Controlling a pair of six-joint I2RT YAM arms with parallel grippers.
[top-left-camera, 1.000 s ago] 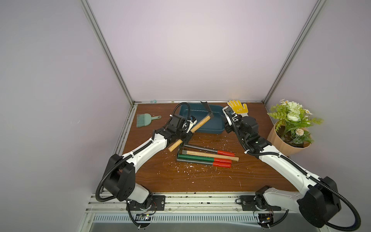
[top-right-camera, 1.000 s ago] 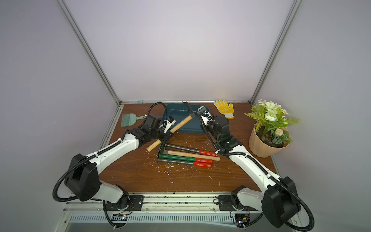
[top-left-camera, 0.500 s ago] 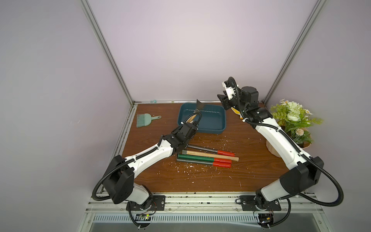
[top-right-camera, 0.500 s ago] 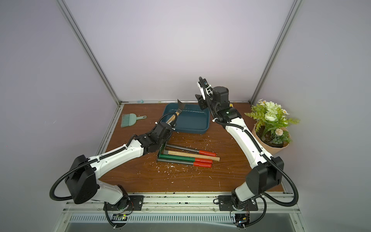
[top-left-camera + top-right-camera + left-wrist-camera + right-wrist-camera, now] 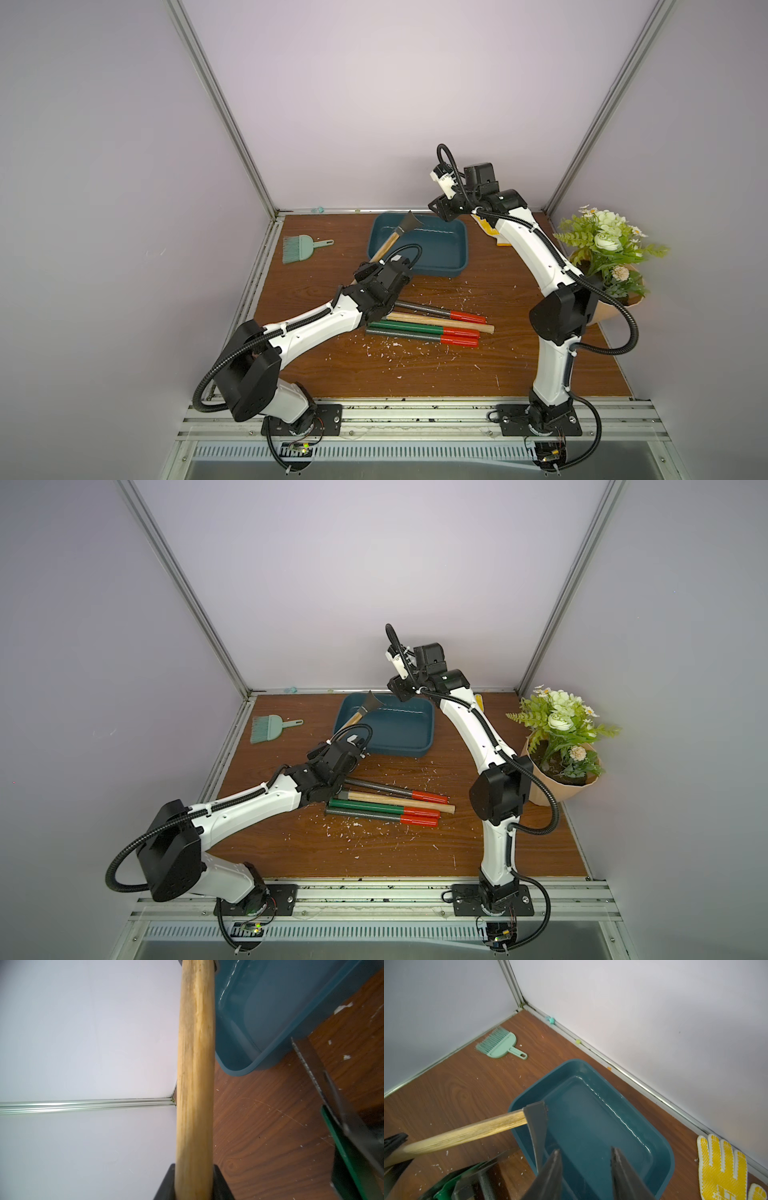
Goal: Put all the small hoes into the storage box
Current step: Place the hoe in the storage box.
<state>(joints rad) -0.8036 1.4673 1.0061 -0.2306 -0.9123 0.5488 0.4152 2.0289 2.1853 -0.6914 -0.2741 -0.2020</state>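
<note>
Wooden hoe (image 5: pixel 392 241), clenched in left jaws, reaches over the box (image 5: pixel 432 270) mid-frame; right jaws gape empty.

Left gripper (image 5: pixel 374 269) is clamped on the wooden handle of the small hoe (image 5: pixel 390 243). Blade sits over the far-left corner of the storage box (image 5: pixel 417 272), with the handle crossing its left rim. Right gripper (image 5: pixel 441 209) is raised above the box's far-right corner; jaw gap unreadable here. Hand brush (image 5: pixel 297 249) lies left of the box. Bundle of long-handled tools (image 5: pixel 432 328) lies on the box's near side. Yellow glove (image 5: pixel 494 235) is half hidden behind the right arm. Potted flowers (image 5: pixel 602 245) sit at the right edge.
</note>
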